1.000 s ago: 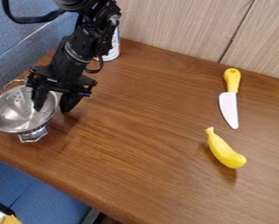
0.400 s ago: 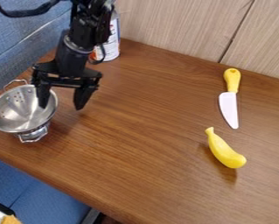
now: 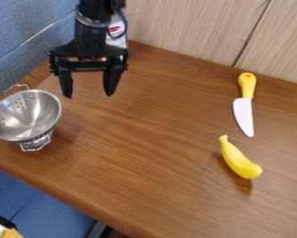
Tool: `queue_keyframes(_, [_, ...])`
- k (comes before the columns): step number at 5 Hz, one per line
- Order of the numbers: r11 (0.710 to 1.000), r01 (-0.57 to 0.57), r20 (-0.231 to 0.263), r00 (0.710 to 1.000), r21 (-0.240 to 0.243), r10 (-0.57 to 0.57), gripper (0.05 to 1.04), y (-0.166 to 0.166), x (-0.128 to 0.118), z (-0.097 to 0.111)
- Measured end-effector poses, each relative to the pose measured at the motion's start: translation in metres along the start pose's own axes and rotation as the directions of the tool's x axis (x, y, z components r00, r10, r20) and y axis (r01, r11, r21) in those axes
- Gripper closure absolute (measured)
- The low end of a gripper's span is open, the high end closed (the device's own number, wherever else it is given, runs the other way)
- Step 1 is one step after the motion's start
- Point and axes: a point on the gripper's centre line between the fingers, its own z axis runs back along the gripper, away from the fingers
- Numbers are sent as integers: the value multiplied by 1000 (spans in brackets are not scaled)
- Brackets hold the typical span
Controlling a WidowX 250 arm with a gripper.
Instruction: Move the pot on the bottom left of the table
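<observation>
Pot (image 3: 25, 116), perforated metal, at the table's left end. Gripper (image 3: 88, 95), black, beyond it: spread, empty, above the wood. Hazard: a low sweep catching the rim could tip the pot overboard. Table (image 3: 157, 139), brown, grained. Behind: probably a can (image 3: 117, 36), half hidden; pale panelling (image 3: 181, 28).

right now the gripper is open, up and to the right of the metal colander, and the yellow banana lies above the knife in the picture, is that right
Not quite: in the camera view the banana lies below the knife, not above it.
</observation>
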Motion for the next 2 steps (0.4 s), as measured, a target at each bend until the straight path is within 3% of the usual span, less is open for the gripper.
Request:
queue_keyframes(1, [999, 6, 13, 1000, -52, -5, 82, -1, 0, 13])
queue_keyframes(2, [998, 8, 16, 1000, -54, -7, 82, -1, 0, 14])
